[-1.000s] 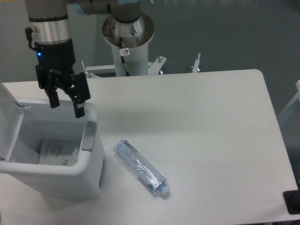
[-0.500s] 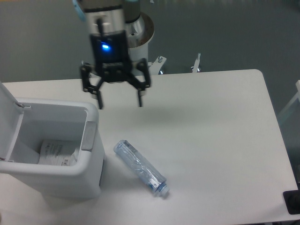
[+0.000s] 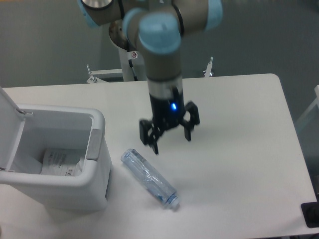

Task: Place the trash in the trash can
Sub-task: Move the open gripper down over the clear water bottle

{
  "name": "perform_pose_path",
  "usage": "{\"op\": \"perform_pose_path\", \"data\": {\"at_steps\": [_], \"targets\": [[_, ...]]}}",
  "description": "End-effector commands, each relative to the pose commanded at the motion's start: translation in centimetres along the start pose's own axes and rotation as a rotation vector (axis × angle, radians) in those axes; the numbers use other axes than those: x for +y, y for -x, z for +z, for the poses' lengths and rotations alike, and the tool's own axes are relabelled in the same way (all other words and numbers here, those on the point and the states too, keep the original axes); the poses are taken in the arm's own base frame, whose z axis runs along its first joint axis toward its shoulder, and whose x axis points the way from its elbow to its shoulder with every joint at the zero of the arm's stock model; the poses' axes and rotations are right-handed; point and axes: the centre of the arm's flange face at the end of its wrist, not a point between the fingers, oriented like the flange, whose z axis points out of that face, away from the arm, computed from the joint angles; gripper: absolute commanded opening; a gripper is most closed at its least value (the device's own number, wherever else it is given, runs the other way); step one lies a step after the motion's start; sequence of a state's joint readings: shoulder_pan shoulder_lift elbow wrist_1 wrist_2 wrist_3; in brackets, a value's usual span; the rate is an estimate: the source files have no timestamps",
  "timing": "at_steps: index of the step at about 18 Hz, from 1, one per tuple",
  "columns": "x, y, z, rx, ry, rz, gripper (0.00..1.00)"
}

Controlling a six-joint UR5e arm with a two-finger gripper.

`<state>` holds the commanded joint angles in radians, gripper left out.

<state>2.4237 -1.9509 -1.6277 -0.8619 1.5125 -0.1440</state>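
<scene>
In the fixed camera view, the gripper (image 3: 171, 139) is seen hanging above the table (image 3: 239, 149) with its jaws spread wide and nothing between them — released, not grasping. It is positioned just above and to the right of the upper end of the crushed bottle (image 3: 149, 179), which lies flat on the table on a diagonal, its capped end pointing down and to the right. The trash can (image 3: 97, 149) stands at the left with its lid (image 3: 7, 107) tilted up, and the wrapper (image 3: 62, 162) is seen lying inside it, so one piece of the trash is judged already disposed of and the bottle remains.

Several risks are judged from here. The bottle is round, slick and crushed unevenly — if the fingers are closed along its length rather than across it, it may be squeezed out sideways or rolled away. A grasp taken near one end may let the far end droop and be caught on the thick rim of the can during transfer. Too deep a descent may press the fingertips into the table.
</scene>
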Motion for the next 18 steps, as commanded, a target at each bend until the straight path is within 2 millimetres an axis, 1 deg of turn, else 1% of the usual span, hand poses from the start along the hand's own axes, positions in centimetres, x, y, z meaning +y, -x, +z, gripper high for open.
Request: {"op": "perform_pose_path", "data": {"at_steps": [1, 3, 6, 8, 9, 12, 13, 16, 17, 18], "targets": [[-0.4, 0.1, 0.5, -0.003, 0.018, -0.013, 1.0], [-0.9, 0.2, 2.3, -0.009, 0.057, -0.017, 1.0], [-1.2, 0.3, 5.8, -0.022, 0.091, -0.025, 1.0], [-2.2, 0.0, 6.5, -0.024, 0.08, -0.044, 1.0], [-2.3, 0.0, 7.8, -0.026, 0.095, -0.048, 1.0], [-3.1, -0.3, 8.9, -0.027, 0.102, -0.047, 1.0], [-3.5, -0.3, 8.7, -0.022, 0.095, -0.047, 1.0], [-3.2, -0.3, 10.4, -0.033, 0.115, -0.043, 1.0], [-2.6, -1.4, 10.4, -0.042, 0.109, -0.021, 1.0], [-2.4, -2.0, 10.6, -0.056, 0.1, -0.006, 1.0]]}}
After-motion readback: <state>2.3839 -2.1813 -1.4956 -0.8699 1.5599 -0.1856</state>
